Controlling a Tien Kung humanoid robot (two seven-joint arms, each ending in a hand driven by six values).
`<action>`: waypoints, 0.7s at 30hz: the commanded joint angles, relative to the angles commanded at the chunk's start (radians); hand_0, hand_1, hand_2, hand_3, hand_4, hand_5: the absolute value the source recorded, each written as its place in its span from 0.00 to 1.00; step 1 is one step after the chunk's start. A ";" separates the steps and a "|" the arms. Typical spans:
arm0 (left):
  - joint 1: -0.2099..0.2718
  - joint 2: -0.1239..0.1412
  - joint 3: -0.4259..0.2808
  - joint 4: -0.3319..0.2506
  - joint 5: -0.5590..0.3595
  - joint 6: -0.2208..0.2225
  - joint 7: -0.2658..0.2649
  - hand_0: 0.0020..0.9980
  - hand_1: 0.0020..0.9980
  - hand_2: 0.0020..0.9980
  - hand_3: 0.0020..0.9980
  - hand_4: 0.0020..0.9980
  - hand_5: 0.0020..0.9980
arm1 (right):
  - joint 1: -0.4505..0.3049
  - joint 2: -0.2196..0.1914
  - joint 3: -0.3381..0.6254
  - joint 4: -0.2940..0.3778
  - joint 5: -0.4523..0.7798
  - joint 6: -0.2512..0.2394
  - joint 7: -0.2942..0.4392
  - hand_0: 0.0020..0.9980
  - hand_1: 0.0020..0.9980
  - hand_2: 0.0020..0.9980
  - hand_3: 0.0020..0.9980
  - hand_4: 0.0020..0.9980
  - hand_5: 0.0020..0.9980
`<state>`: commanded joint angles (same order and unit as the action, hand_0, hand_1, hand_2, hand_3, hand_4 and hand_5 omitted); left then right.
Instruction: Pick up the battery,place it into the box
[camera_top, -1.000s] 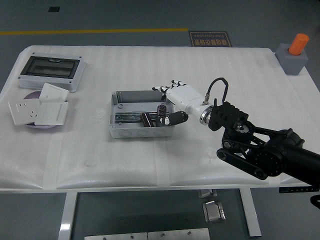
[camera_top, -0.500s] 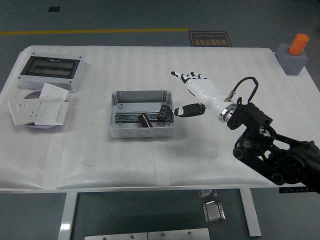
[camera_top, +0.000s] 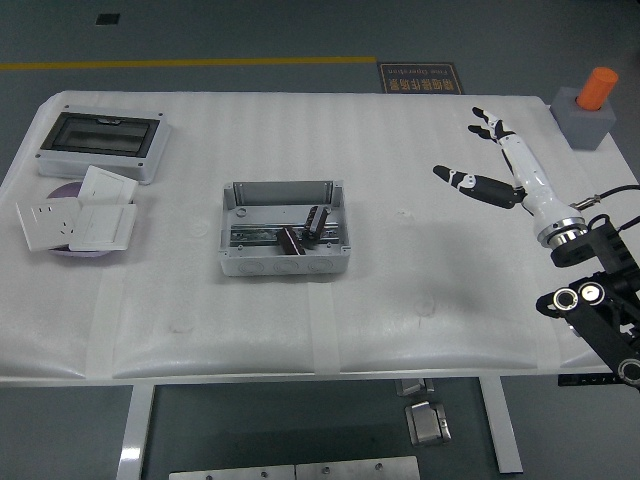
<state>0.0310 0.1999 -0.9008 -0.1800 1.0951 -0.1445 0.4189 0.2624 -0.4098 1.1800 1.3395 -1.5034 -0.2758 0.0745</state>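
- pulling way back now — the right hand (camera_top: 497, 160) is over at the right side of the table (camera_top: 400, 300), well apart from the box (camera_top: 284, 228), fingers spread and holding nothing
- the battery (camera_top: 318, 222) is a small dark thing sitting inside the box, leaning against the right-hand wall by the look of it, close to another dark bit in the middle of the box
- so what changed: a second ago the hand was right over the box with the thumb and fingers down at that dark piece, half a second ago it had already let go and lifted off to the right, and now it's clear across the table
- my read is the drop is done and the task is basically finished — this is just the arm heading home
- the battery looks tilted a bit differently than half a second ago, but it's too small to say much
- everything else hasn't budged: the enclosure with the dark window (camera_top: 100, 142) far left, the white socket plates (camera_top: 78, 217) stacked below it, the grey block with the orange cap (camera_top: 590, 108) far right
- left arm isn't in the shot at all
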 joint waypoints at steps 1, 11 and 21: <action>0.002 0.003 -0.001 0.000 -0.001 0.001 -0.001 0.62 0.63 0.47 0.52 0.51 0.13 | -0.017 0.002 0.030 0.011 0.036 0.004 0.013 0.95 0.84 0.83 0.94 0.99 0.53; 0.017 -0.002 -0.011 0.000 0.001 0.005 -0.002 0.62 0.63 0.47 0.52 0.50 0.12 | -0.054 0.000 0.189 0.088 0.299 0.019 0.068 0.94 0.83 0.82 0.93 1.00 0.55; -0.001 -0.012 0.011 0.000 -0.046 0.011 -0.013 0.63 0.63 0.47 0.52 0.50 0.11 | -0.099 -0.017 0.267 0.134 0.507 0.055 0.115 0.94 0.83 0.82 0.91 1.00 0.56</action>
<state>0.0302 0.1879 -0.8897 -0.1800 1.0491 -0.1333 0.4063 0.1631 -0.4269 1.4474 1.4734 -0.9967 -0.2210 0.1892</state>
